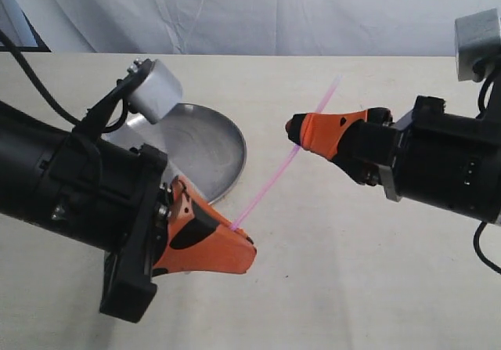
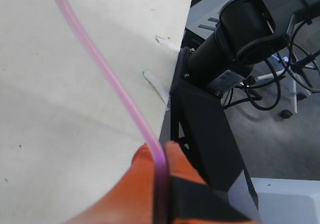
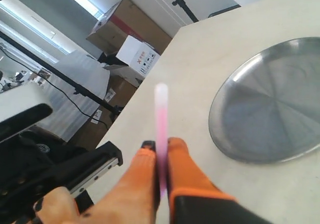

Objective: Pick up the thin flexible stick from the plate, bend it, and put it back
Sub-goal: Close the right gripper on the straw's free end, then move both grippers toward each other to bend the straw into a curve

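Bend in hand: the left gripper (image 1: 249, 250) and the right gripper (image 1: 294, 131) are gripping the thin flexible stick (image 1: 270, 184) in the air just beside the plate (image 1: 205, 153), off its rim. The task is looking about halfway done.
Doing it well: the tips should be closing on each other slowly, wrists turning inward, so the stick is arching evenly rather than slipping or kinking at a pad.
Table (image 1: 352, 287): showing a matte, flat cream top.
Plate: lying round, shallow and low-rimmed in brushed steel. It is probably empty, though the left arm is hiding part.
Left gripper: orange pads clenching the stick's lower end, nearest the plate.
Right gripper: orange tips pinching it higher up, farther from the plate.
Stick: glowing pink and translucent, very thin, bowing gently.
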